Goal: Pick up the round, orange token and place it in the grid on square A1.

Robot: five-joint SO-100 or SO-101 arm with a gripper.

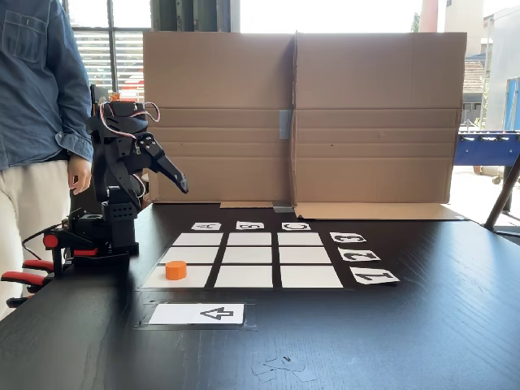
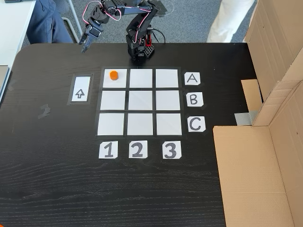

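The round, orange token (image 2: 113, 74) stands upright on square A1 (image 2: 119, 83), the corner cell of the grid (image 2: 140, 100) in line with the "A" card (image 2: 192, 78) and the "1" card (image 2: 108, 150). In the other fixed view the token (image 1: 176, 270) sits on the near-left cell (image 1: 197, 279) of the grid (image 1: 250, 256). My gripper (image 2: 85, 46) hangs in the air beside the grid, up and to the left of the token and clear of it. Its black fingers are partly open with nothing between them, pointing down (image 1: 182, 186).
A white arrow card (image 2: 80, 89) lies next to the token's cell. Folded cardboard walls (image 1: 301, 114) close the far side of the table. A person in a blue shirt (image 1: 32, 97) stands behind the arm's base (image 1: 106, 231). Red clamps (image 1: 24, 278) grip the table edge.
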